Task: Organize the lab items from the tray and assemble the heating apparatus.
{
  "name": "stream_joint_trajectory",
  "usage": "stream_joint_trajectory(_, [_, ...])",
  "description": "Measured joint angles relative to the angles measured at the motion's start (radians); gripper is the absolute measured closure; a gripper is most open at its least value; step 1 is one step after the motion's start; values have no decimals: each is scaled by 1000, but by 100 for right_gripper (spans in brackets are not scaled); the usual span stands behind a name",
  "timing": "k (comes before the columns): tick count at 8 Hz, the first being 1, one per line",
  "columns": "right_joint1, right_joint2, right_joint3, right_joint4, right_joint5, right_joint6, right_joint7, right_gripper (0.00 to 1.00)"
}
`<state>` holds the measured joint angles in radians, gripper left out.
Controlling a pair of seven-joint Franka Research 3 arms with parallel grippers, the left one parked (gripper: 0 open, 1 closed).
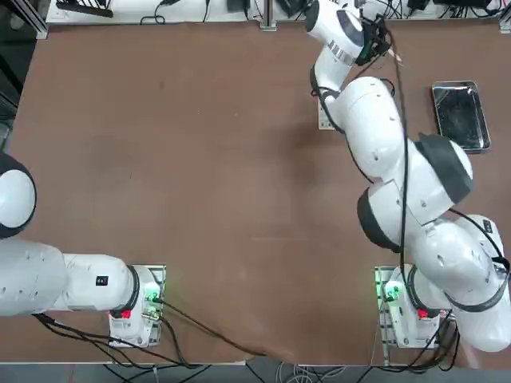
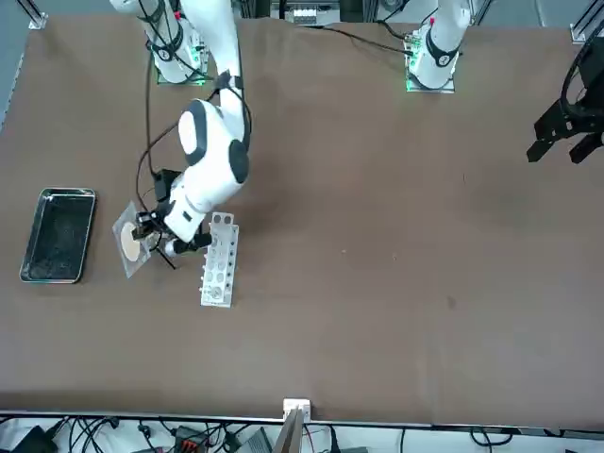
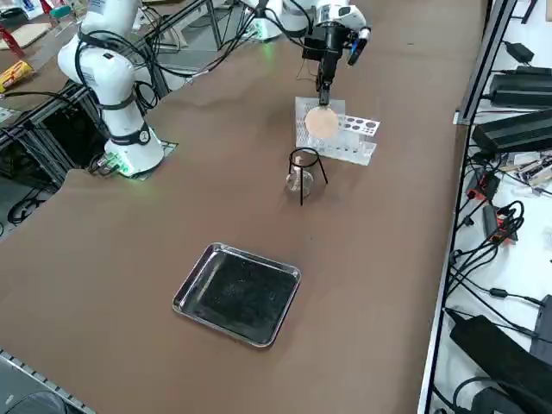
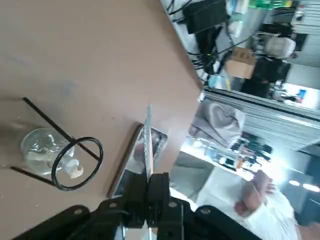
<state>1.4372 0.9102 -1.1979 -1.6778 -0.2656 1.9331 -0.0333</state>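
My right gripper [image 3: 325, 86] is shut on the top edge of a square mesh [image 3: 320, 121] with a round tan disc in its middle. The mesh hangs upright above the table. The wrist view shows it edge-on [image 4: 148, 142] between the shut fingers [image 4: 161, 186]. Just below and beside it stands the black wire stand [image 3: 304, 166] [image 4: 76, 162] with the small clear glass burner [image 3: 298, 182] [image 4: 44, 150] under its ring. The shiny metal tray [image 3: 237, 294] [image 1: 461, 116] [image 2: 58, 234] lies apart from them with nothing in it.
A white holed rack [image 3: 352, 138] [image 2: 218, 260] stands right behind the hanging mesh. Cables and power supplies [image 3: 517, 121] lie on the bench past the table's right edge. A person in white [image 4: 250, 195] shows in the room beyond.
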Motion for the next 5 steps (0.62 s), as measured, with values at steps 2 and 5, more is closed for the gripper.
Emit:
stream_joint_trajectory(2, [27,66,0,-2,-12,-5,73,98])
stream_joint_trajectory(5, [54,112,3,-17,-16,-12,170,98])
